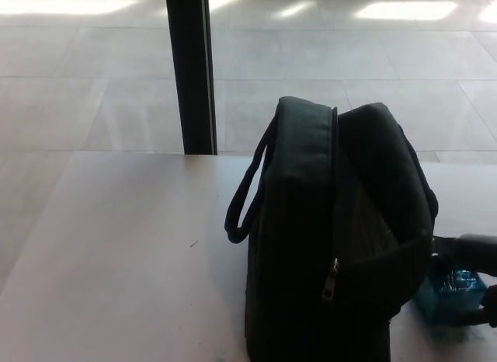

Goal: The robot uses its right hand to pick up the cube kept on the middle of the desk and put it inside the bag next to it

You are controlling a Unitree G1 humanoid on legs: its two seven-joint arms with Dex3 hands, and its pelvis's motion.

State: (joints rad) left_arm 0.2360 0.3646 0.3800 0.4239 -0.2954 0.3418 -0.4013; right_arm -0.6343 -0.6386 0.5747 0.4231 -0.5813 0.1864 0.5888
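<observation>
bag (334, 238): black | cube (446, 294): translucent blue | desk (124, 261): white | post (190, 71): black

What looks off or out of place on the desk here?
Nothing spilled or damaged. The black bag stands upright on the desk, one handle drooping left. The blue cube sits low at its right side, half hidden, with the right hand around it. Backlight leaves the bag's opening unreadable.

Premises appear to be an office or lab hall: pale desk (116, 253), large-tiled floor (93, 90), black pillar (190, 67).
</observation>
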